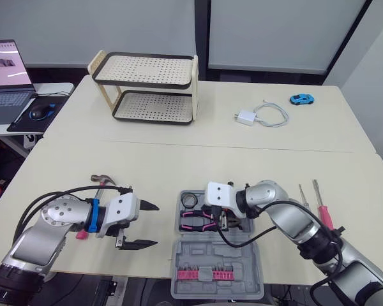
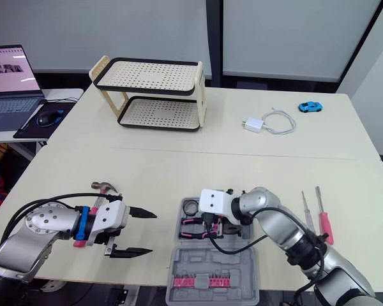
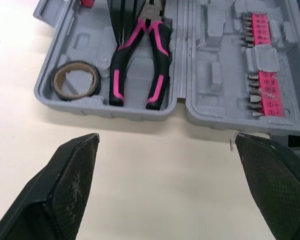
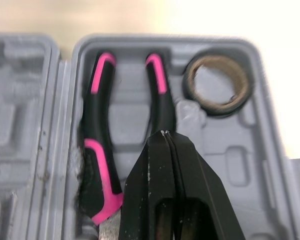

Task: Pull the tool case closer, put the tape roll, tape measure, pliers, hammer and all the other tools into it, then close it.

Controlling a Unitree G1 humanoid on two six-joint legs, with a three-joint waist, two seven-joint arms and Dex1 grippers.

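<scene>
Open tool case (image 1: 244,260) sits bottom centre, pliers (image 1: 196,221) and tape roll (image 1: 190,199) inside. Right wrist view shows the right gripper (image 4: 164,134), jaws together, over the pliers. Eye views add the left gripper (image 1: 154,224), jaws apart, and the hammer (image 1: 104,180) at lower left.

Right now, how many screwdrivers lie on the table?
2 visible, right of the grey plastic tool case: a pink-handled screwdriver, and a slimmer screwdriver nearer the case.

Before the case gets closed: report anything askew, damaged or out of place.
Nothing stands out. The tape roll and pliers sit in the open tool case; the hammer and screwdrivers lie intact on the table.
</scene>
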